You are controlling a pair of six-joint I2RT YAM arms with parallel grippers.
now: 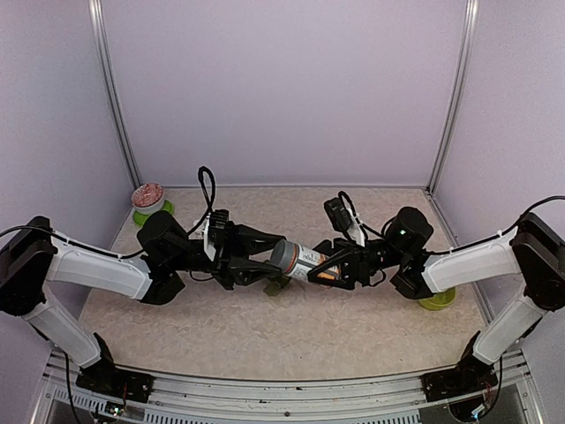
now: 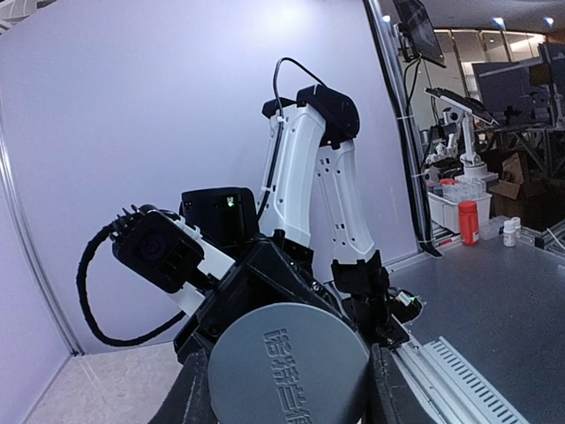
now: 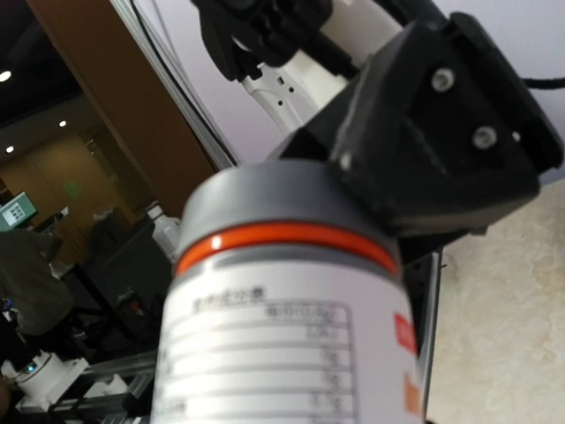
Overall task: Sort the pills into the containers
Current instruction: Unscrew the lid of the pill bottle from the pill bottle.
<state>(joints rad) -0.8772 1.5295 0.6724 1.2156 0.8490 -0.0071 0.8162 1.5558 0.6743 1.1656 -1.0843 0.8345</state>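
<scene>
A white pill bottle (image 1: 305, 262) with an orange ring and a grey cap (image 1: 281, 257) hangs level above the table's middle, between both arms. My right gripper (image 1: 325, 269) is shut on its labelled body (image 3: 282, 336). My left gripper (image 1: 269, 261) is shut on the cap (image 2: 287, 362), with a finger (image 2: 190, 402) pressed against each side of it. In the right wrist view the black left gripper (image 3: 441, 132) sits over the cap (image 3: 282, 199). A bit of the dark green containers (image 1: 276, 287) shows on the table under the bottle. The pills are hidden.
A lime-green bowl (image 1: 437, 300) lies under the right arm's wrist. At the back left stands a lime-green base (image 1: 141, 215) carrying a round dish of speckled reddish contents (image 1: 147, 195). White walls close in the back and both sides.
</scene>
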